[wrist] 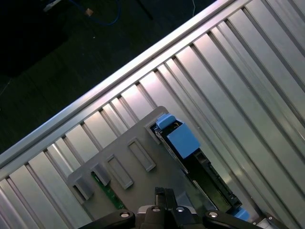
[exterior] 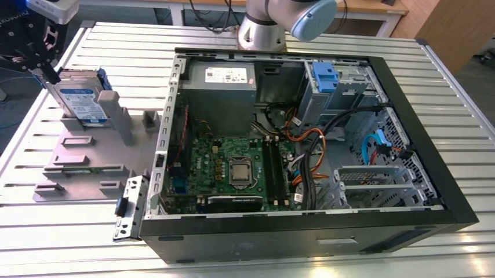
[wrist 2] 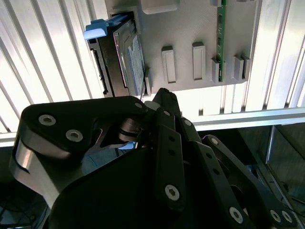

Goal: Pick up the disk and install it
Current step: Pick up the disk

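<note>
Early stage, nothing installed yet. Disk (exterior: 81,98): on edge in a slot of grey holder (exterior: 85,156), on tabletop (exterior: 116,35) at the exterior view's left, well apart from open PC case (exterior: 433,191). Not lifted out.

End effector (exterior: 48,72): hangs at disk's far top corner, just above & beside it. Looks apart from disk, no hold on anything seen. How far open: cannot tell.

Left to do, by my reading: grasp, lift clear of holder, carry across to case, seat in drive bay (exterior: 344,95) at case's near right. So approx. the whole job remains.

Views compared:
- Exterior view: gives full layout, i.e. case interior, motherboard (exterior: 232,168), bay, gap btwn holder & case.
- First wrist view: looks down along disk's (wrist: 209,176) top edge w/ blue bracket (wrist: 183,138), plus cables (wrist: 102,14) on dark ground past tabletop's edge.
- Second wrist view: gives disk's (wrist 2: 128,57) label face at a slant, end effector (wrist 2: 162,94) linkage close up, tip near disk's edge.
- Both wrist views: green board strip (wrist 2: 220,33) slotted in holder.
</note>
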Available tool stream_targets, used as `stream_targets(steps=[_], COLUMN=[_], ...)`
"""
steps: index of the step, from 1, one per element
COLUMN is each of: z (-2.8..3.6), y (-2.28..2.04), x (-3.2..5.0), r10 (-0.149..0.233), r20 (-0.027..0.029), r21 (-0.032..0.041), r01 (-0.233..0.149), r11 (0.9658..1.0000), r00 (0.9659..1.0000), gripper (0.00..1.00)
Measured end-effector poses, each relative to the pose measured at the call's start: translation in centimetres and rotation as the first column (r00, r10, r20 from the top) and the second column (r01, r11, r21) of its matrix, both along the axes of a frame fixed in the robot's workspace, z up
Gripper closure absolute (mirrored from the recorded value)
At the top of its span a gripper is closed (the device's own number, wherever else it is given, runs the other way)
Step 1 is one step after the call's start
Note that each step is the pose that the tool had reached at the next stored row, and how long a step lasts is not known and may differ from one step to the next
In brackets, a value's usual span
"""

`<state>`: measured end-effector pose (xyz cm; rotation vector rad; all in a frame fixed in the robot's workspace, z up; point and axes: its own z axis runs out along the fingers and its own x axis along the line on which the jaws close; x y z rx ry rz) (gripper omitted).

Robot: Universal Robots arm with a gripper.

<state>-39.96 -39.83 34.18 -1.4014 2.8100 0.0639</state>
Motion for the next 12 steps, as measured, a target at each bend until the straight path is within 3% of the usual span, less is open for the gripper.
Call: stream_targets(steps=[12], z=[0.00], y=[0.00], x=[0.00], r10=[0.007], r20=[0.0000], r21=[-0.0002], r01=[-0.007], r11=[1.0000], r00=[1.0000], gripper=[0.89])
